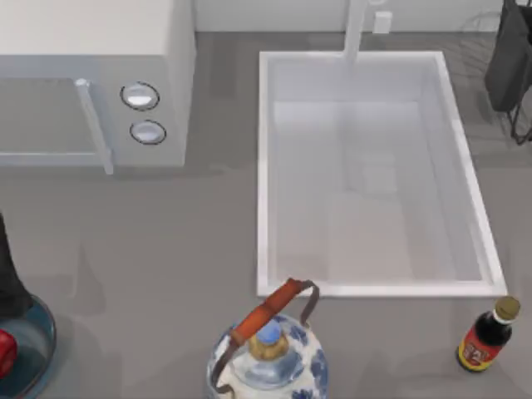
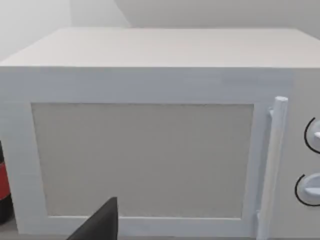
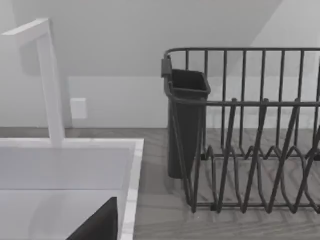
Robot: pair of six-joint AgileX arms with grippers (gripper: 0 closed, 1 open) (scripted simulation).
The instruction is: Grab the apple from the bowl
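Matte black left arm point(image 1: 10, 274), angular casing.

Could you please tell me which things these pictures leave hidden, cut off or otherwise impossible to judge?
- Small glossy red apple: top view, cut off by the left edge, with a dark arm above it.
- Shallow translucent blue-teal glass bowl: top view, partly past the left and bottom edges.
- Blue-and-white porcelain kettle: top view, lower part cut by the bottom edge.
- Dark wire dish rack: right wrist view, runs past the right edge.
- Either gripper's finger state: cannot be judged.
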